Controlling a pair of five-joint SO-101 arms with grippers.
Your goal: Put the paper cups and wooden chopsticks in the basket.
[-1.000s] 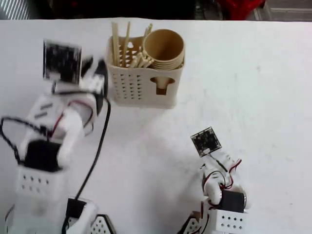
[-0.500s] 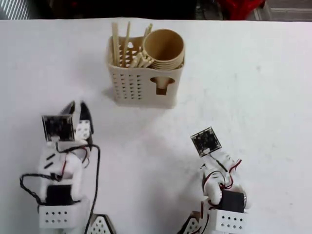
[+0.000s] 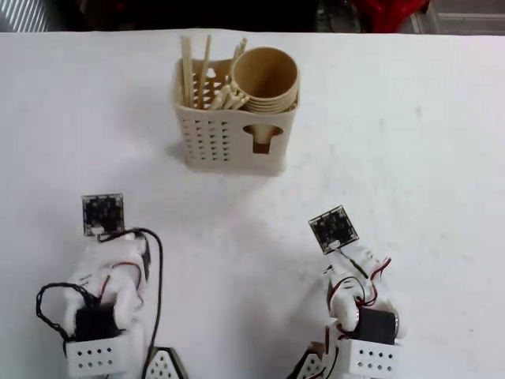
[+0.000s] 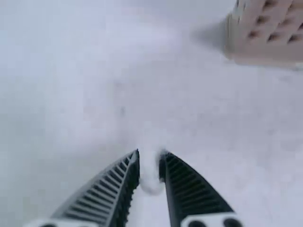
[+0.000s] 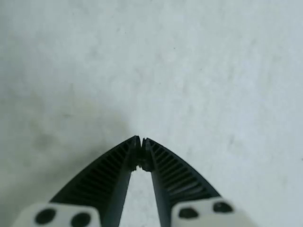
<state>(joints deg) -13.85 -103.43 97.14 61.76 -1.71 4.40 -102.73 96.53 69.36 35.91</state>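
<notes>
Two arms are sitting folded at the near edge of the white bench (image 3: 410, 142), one on each side. I am watching the left claw (image 4: 149, 157) pointing down at bare bench with its jaws parted by a narrow gap, gripping nothing. The right claw (image 5: 141, 143) is also pointing down at bare bench, its tips meeting and nothing between them.

The basket (image 3: 229, 142) is standing upright toward the far side, well apart from both claws and lying ahead of them, roughly between the two arms. The cups (image 3: 265, 75) are sitting nested in a stack in its right part, mouth up. The chopsticks (image 3: 197, 67) are standing on end in its left part, long axes near upright and leaning a little, tips poking above the rim.

I am judging the task finished, with both kinds of item lying inside the basket. Neither arm is clearly nearer; from the left wrist camera a corner of the basket is showing ahead and off to one side.
</notes>
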